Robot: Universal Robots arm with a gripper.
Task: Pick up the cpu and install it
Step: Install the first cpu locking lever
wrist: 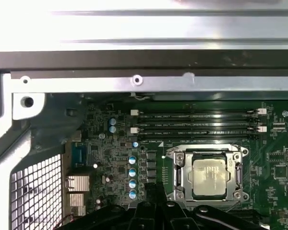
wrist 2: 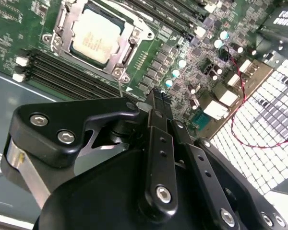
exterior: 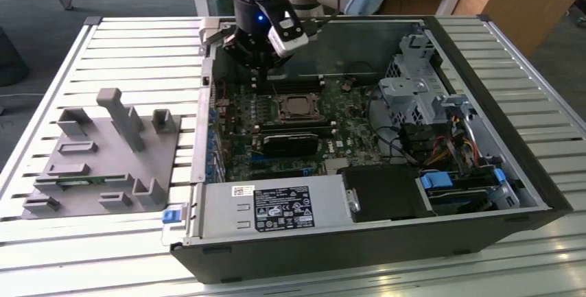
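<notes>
In the exterior view the arm's gripper point(exterior: 263, 70) hangs over the upper left part of the open computer case point(exterior: 512, 194), just above the green motherboard point(exterior: 274, 153), and the cpu point(exterior: 295, 107) sits in its socket near the middle of the frame, a bit right of and below the gripper, so it looks already seated, not carried. Over at the left of the frame there's a grey plastic holder point(exterior: 101, 160) on the slatted surface point(exterior: 55, 256), close beside the case. In the second wrist view the cpu point(wrist 2: 97, 33) is upper left, lying flat inside the metal socket frame point(wrist 2: 134, 36), while the gripper point(wrist 2: 158, 103) fills the lower half; the jaws look pressed together with nothing between them, so I'd call them clenched and empty. In the first wrist view the cpu point(wrist: 210, 176) is lower right, memory slots point(wrist: 197, 122) just above it, with the gripper point(wrist: 153, 189) tip poking up at the bottom middle beside the socket. Handling-wise I'd guess the chip is light, stiff and thin, with a smooth slippery lid and a delicate underside, so take it by two opposite edges of the pale rim, keep it level, no squeezing hard.
</notes>
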